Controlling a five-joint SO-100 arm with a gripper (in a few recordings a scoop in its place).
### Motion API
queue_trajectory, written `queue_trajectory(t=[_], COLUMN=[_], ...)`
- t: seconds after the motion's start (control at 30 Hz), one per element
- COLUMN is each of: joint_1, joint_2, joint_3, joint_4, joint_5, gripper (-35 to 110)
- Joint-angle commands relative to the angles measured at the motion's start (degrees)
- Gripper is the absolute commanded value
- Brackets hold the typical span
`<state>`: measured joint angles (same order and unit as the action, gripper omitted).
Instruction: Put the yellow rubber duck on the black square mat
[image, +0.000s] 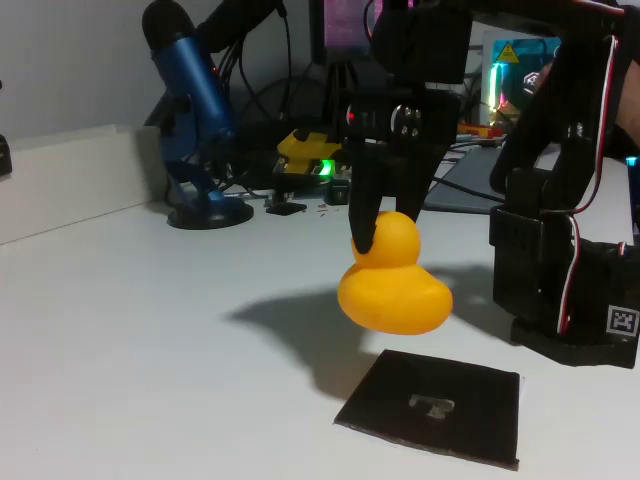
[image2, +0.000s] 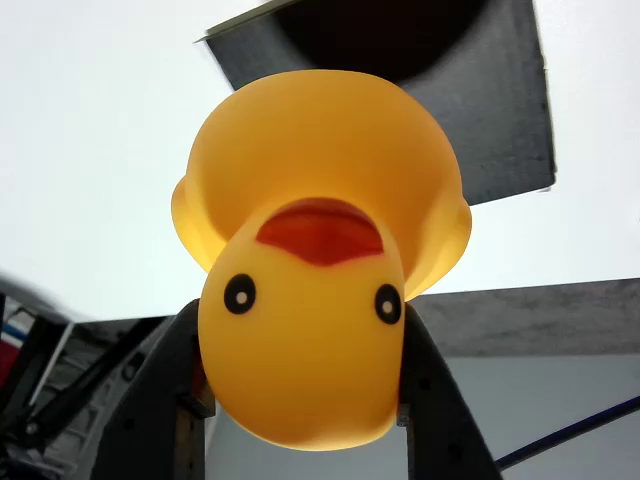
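While claw (image: 388, 215) clamps yellow rubber duck (image: 395, 290) by its head above bench: carrying step; next, lower onto black square mat (image: 440, 405).

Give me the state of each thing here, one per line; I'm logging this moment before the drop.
Yellow rubber duck: gripped by its head, hanging in the air above the table.
Black square mat: flat on the table, nothing on it.
Black two-finger gripper: shut on the duck's head.
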<state>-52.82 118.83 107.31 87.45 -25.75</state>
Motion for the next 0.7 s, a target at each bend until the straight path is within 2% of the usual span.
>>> queue_trajectory(t=[0.0,0.23,0.67], joint_1=[-1.1,-1.1,-4.7], joint_2=[2.1,-0.2,-0.2], joint_3=[0.9,9.1,9.8], joint_4=[1.2,0.4,-2.2], joint_5=[-0.4,-0.3,0.0], gripper=[10,10,10])
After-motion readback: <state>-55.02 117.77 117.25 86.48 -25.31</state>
